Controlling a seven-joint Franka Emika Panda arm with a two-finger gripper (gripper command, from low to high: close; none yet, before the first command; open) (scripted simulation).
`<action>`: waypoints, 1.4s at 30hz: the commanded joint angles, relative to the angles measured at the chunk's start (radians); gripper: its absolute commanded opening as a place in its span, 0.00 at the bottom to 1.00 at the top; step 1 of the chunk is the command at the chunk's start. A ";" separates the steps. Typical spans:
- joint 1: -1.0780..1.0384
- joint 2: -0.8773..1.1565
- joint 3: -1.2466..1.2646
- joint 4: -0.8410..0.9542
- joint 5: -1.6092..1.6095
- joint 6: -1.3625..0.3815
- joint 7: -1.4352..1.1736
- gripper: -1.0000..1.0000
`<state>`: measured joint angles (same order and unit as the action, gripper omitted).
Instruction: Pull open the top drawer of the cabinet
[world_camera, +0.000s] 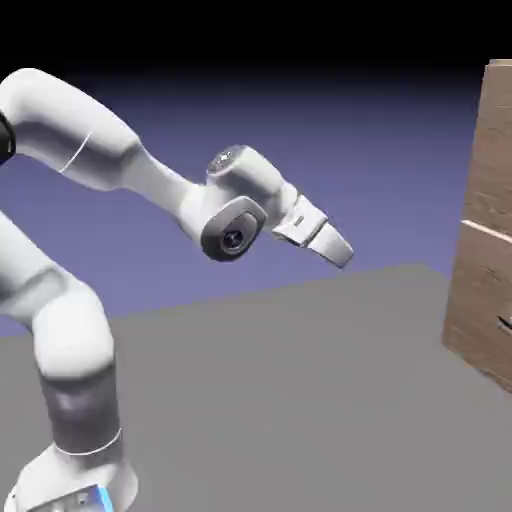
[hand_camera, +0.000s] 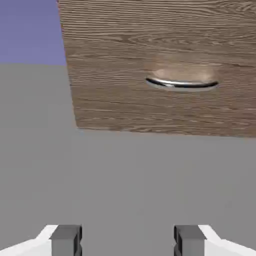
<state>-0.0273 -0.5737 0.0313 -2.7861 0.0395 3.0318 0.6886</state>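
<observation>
White Franka arm rises from lower left of the exterior view & bends over the grey bench, its two-finger pincer pointing right and slightly down, hanging in mid-air well apart from the tall brown wood-grain cabinet at the right edge. Pincer is released: in the hand view both small grey fingertips sit wide apart at the bottom edge w/ only bare bench between them, nothing gripped. Cabinet is cropped by the frame in the exterior view; a light seam crosses its front about mid-height, upper wood-grain box section above it, which looks like the top drawer, flush w/ the rest, not pulled out. Below the seam a lower wood-grain front w/ a small dark mark at the frame edge, prob. a handle, too small to be sure. Hand view looks along the pincer at a wood-grain drawer front w/ a thin curved metal handle, lying level, right of centre, far ahead of the fingertips. Can't tell from that view alone which drawer front this is. Blue-violet backdrop shows left of the cabinet's edge.
</observation>
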 joint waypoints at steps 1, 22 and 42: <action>-0.033 -0.003 0.026 0.020 0.033 -0.004 -0.044 0.50; -0.717 -0.068 0.571 0.436 0.720 -0.095 -0.957 0.50; -1.369 -0.130 1.090 0.832 1.375 -0.181 -1.827 0.50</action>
<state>-1.3964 -0.7032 1.1216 -1.9540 1.4146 2.8503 -1.1380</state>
